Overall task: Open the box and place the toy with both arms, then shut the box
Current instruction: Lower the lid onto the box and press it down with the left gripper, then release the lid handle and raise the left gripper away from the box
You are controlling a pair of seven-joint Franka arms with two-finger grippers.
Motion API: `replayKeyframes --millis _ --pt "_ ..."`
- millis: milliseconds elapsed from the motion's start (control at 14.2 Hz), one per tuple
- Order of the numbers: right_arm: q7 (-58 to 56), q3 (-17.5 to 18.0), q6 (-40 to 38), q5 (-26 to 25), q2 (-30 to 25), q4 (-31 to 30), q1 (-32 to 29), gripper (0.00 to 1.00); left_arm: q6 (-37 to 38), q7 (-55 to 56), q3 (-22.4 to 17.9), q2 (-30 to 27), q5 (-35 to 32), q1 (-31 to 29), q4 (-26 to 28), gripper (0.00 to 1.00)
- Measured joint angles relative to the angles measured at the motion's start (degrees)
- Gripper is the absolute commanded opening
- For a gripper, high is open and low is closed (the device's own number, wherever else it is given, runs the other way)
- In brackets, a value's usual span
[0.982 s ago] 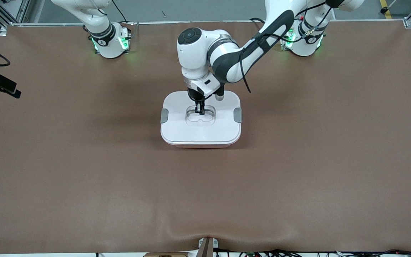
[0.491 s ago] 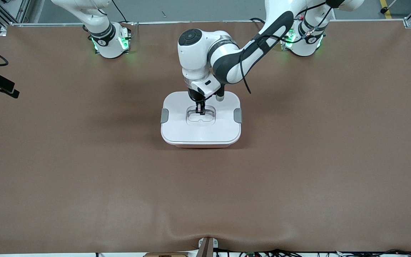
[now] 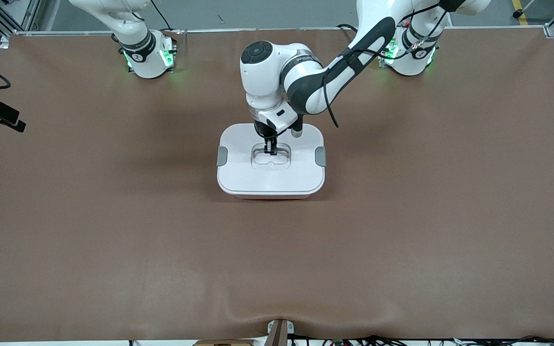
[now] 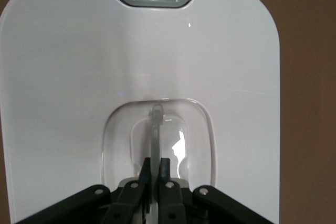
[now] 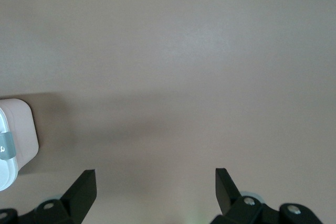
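Note:
The box [image 3: 270, 175] sits mid-table with its white lid on and a grey clip [image 3: 221, 156] at each end. My left gripper [image 3: 270, 151] is down in the lid's recess, shut on the clear handle [image 4: 156, 124]; in the left wrist view its fingers [image 4: 146, 167] pinch the handle bar. My right gripper [image 5: 156, 174] is open and empty, high over bare table at the right arm's end, and shows as a dark shape [image 3: 3, 117] at the edge of the front view. Its wrist view catches one end of the box [image 5: 23, 124]. The toy is out of view.
The brown table cover [image 3: 402, 230] spreads wide on all sides of the box. The two arm bases [image 3: 149, 55] stand along the table's edge farthest from the front camera. A small mount [image 3: 279, 331] sits at the nearest edge.
My left gripper has shifted very slightly on the handle, and the lid has stayed on the box. My right gripper has barely moved.

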State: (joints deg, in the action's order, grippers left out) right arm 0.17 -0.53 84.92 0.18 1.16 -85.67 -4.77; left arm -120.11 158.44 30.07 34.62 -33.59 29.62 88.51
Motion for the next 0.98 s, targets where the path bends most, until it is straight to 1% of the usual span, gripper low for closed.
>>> replayKeyframes --millis 70,140,211,281,351,702,842,982 --pt "0.0 0.0 0.0 0.0 0.0 0.0 0.0 1.0 0.0 0.0 0.0 0.0 0.0 0.0 0.0 0.0" --pt "0.0 0.0 0.0 0.0 0.0 0.0 0.0 1.0 0.0 0.0 0.0 0.0 0.0 0.0 0.1 0.06" --pt "0.0 0.0 0.0 0.0 0.0 0.0 0.0 1.0 0.0 0.0 0.0 0.1 0.0 0.0 0.1 0.51" --pt "-0.1 0.0 0.0 0.0 0.0 0.0 0.0 1.0 0.0 -0.1 0.0 0.1 0.0 0.0 0.1 0.88" --pt "-0.1 0.0 0.0 0.0 0.0 0.0 0.0 1.0 0.2 -0.4 -0.1 0.1 -0.1 0.0 0.3 1.0" --pt "-0.1 0.0 0.0 0.0 0.0 0.0 0.0 1.0 0.3 -1.1 -0.3 -0.5 -0.1 -0.1 0.0 1.0" --pt "-0.1 0.0 0.0 0.0 0.0 0.0 0.0 1.0 1.0 -1.8 -0.2 -2.2 0.4 -0.2 -0.3 1.0" --pt "-0.1 0.1 0.0 0.0 0.0 0.0 0.0 1.0 2.8 -3.6 -0.2 -4.7 3.1 -0.8 -0.4 1.0"
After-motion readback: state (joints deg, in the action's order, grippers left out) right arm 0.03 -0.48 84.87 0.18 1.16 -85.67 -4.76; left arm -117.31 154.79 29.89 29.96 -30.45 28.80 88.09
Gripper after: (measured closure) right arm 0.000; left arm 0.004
